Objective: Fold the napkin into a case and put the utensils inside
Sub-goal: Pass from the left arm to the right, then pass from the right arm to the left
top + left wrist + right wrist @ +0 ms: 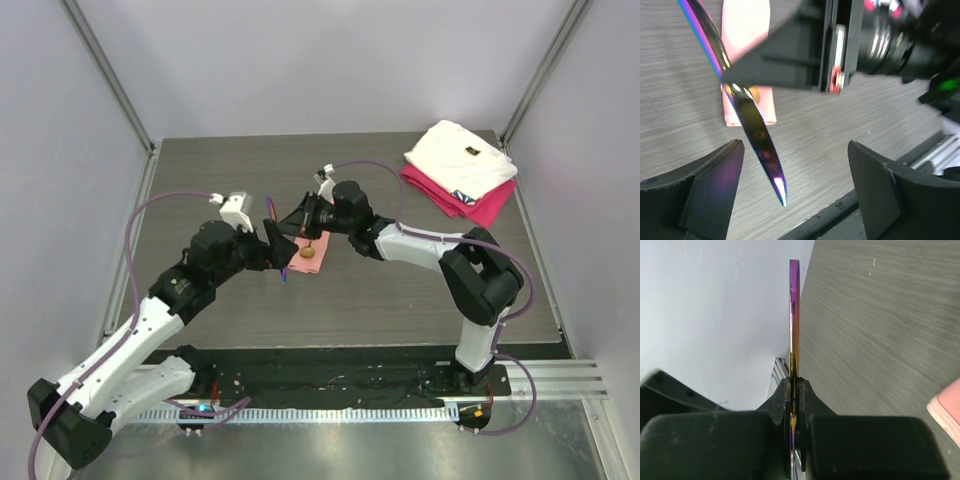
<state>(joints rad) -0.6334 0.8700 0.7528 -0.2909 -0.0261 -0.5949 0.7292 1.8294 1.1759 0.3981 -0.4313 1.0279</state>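
The left gripper (pixel 795 175) has its black fingers (pixel 715 170) spread wide, and the serrated tip of a slim, rainbow-sheened metal knife (pixel 757 137) hangs between them, touching neither. The right gripper (pixel 794 390) is clamped tight on that knife partway along, holding it clear above the dark wood-grain table (pixel 400 290). Just beyond lies the salmon-pink cloth napkin (pixel 300 264), folded into a narrow strip with a gold round-bowled spoon (pixel 310 253) on it, and a folded white cloth (pixel 460 158) sits atop a folded magenta cloth (pixel 475 205) at the far right corner.

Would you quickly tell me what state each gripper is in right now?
Left gripper: open, holding nothing.
Right gripper: closed on the knife.
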